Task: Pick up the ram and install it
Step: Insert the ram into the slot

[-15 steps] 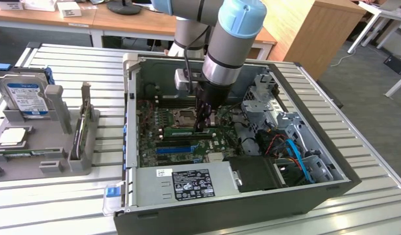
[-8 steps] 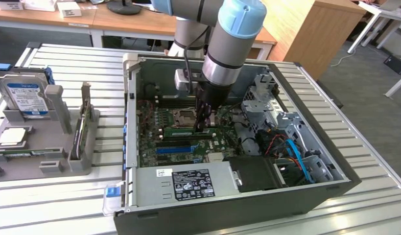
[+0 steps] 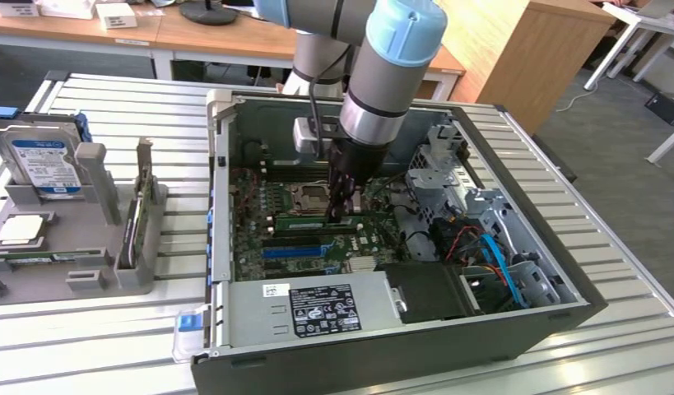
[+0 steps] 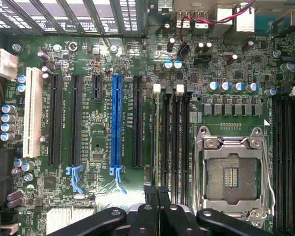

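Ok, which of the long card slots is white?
The end slot of the row, beside the silver capacitors; the rest are black, apart from one blue slot.
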You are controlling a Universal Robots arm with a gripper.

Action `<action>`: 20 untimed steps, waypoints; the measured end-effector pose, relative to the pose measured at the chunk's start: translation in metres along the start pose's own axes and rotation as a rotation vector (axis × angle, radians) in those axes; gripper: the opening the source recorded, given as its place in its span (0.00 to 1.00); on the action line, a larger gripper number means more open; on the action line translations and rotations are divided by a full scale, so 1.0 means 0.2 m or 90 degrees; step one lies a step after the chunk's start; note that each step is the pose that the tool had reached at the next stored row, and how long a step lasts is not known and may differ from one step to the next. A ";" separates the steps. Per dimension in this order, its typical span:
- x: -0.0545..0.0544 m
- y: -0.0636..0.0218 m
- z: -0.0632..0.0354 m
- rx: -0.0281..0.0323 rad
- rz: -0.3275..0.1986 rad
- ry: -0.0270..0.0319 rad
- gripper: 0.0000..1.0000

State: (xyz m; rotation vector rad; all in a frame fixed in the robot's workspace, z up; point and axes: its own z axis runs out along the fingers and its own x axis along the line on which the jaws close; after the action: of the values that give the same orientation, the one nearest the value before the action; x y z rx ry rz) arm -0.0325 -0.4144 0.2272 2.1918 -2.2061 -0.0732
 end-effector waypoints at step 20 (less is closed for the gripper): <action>0.00 -0.001 0.013 0.0000 0.000 0.0000 0.18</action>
State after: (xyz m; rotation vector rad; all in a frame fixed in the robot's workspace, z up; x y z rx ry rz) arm -0.0325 -0.4144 0.2245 2.1917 -2.2060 -0.0732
